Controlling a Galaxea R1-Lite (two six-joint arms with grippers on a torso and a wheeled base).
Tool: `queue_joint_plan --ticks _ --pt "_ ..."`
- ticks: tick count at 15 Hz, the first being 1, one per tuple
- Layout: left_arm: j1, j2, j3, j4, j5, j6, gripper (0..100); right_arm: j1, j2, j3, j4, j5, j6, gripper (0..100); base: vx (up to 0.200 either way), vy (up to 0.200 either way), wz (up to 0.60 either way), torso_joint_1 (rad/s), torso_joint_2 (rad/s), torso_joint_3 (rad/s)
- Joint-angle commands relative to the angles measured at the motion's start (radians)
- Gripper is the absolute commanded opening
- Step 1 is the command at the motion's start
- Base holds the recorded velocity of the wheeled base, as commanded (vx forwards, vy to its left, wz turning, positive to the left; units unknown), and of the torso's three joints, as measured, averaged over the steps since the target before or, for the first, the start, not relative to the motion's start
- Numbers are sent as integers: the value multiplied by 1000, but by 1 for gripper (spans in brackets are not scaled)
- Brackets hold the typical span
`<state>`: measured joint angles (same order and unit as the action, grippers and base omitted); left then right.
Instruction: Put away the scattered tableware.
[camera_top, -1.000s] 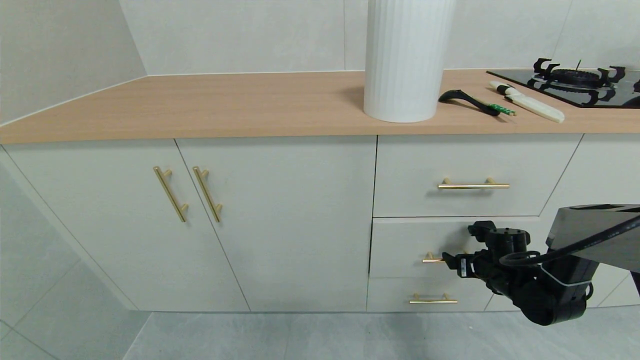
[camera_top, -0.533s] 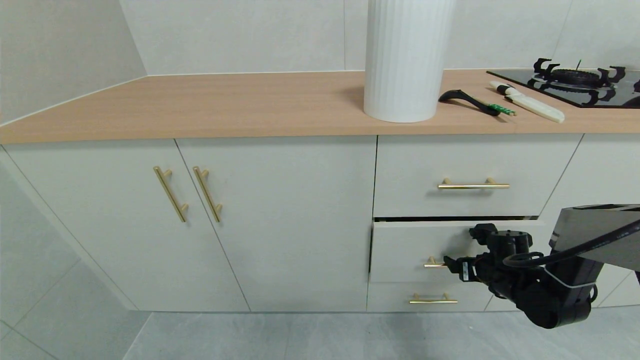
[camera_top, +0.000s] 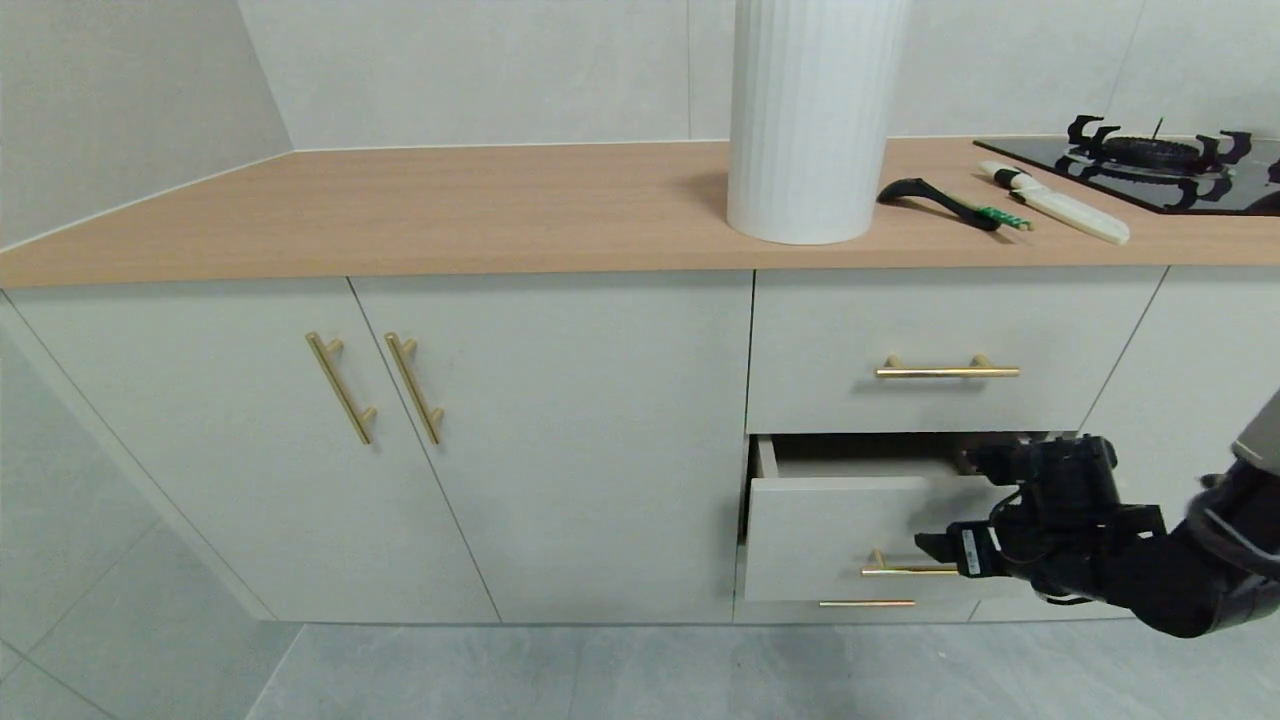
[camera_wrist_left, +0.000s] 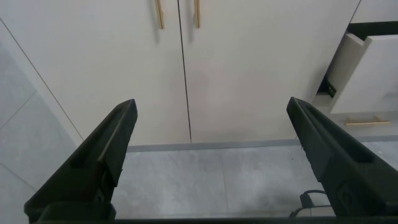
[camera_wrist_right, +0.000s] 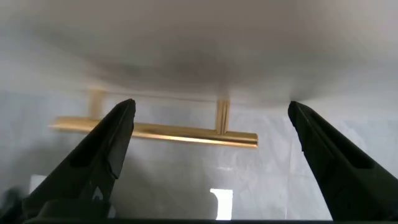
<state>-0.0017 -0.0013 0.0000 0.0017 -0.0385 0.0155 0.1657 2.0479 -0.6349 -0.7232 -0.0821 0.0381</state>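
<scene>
Three drawers (camera_top: 820, 525), two cabinet doors (camera_top: 580, 440), one white canister (camera_top: 808, 120), one black spoon (camera_top: 935, 203), one knife (camera_top: 1060, 205)

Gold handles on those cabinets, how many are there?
5: left door handle, right door handle, top drawer handle, open middle drawer handle at the right end effector, bottom drawer handle. Others may hide off frame.

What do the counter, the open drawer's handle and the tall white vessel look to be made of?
Counter: wood or wood-look laminate, matte; a fine light-brown grain shows.
Handle: metal with a brushed gold finish; it glints along the bar.
Vessel: probably ceramic or plastic, matte white with vertical ribs; the look leaves it open.
</scene>
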Motion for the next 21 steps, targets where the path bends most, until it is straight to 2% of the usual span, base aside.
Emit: queue_joint_plan --ticks 1,4,7,10,11,13,19,21 --pt "0 1 0 0 0 0 100 23 -278 6 113 28 2 100 0 0 0 0 0 0" --pt "0 1 0 0 0 0 100 69 -359 7 107 18 3 100 0 0 0 0 0 0" --pt "0 1 0 -2 0 0 100 92 -319 3 99 1 11 100 0 0 0 0 0 0" --pt "0 1 0 0 0 0 100 92 -222 1 -21 -47 13 100 0 0 0 0 0 0" --pt "0 1 0 0 0 0 100 95 -146 6 -130 -90 11 100 0 0 0 0 0 0" --pt "0 1 0 0 0 0 100 95 -66 4 -236 -120 8 100 0 0 0 0 0 0" --pt "0 1 0 -2 0 0 100 92 67 -12 -369 -130 11 100 0 0 0 0 0 0" --pt "0 1 0 0 0 0 100 92 64 -9 -367 -131 11 100 0 0 0 0 0 0"
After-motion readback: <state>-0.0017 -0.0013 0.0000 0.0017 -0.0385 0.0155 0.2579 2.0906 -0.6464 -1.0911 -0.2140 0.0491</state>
